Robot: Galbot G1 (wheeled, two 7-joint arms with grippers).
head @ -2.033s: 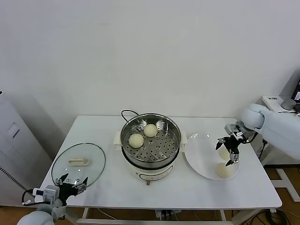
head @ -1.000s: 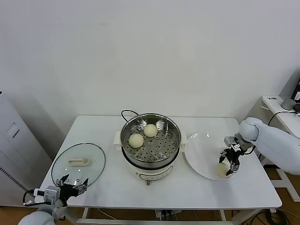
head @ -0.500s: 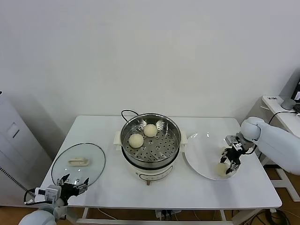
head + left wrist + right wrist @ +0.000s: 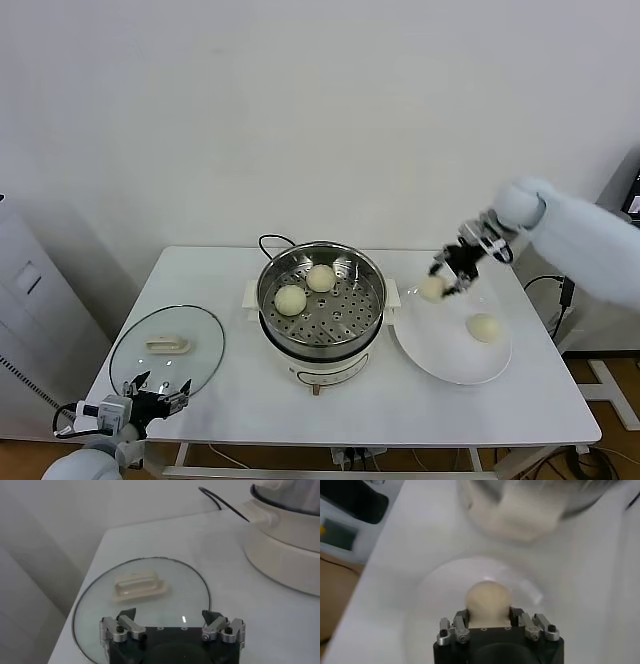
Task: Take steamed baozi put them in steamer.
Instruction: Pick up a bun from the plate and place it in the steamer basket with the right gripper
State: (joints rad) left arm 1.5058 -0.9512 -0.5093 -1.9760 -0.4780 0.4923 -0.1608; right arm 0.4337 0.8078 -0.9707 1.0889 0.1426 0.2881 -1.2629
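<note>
The baozi (image 4: 488,600) in my right gripper (image 4: 447,272) sits clenched between the fingers, lifted clear above the white plate (image 4: 440,350) and short of the steamer (image 4: 321,297). I judge it light and soft — smooth skin that would dent or slip under a hard squeeze — so a hold across its widest middle, no tighter than it takes, suits it best. One more baozi (image 4: 484,327) lies on the plate; two others (image 4: 290,299) (image 4: 320,277) rest on the steamer's perforated tray, with bare tray beside them toward the plate's side. My left gripper (image 4: 172,628) hangs idle, fingers spread and holding nothing, just over the near edge of the glass lid (image 4: 166,347). Everything stands on a white table (image 4: 250,385) against a plain pale wall — smooth, flat, uncluttered.
</note>
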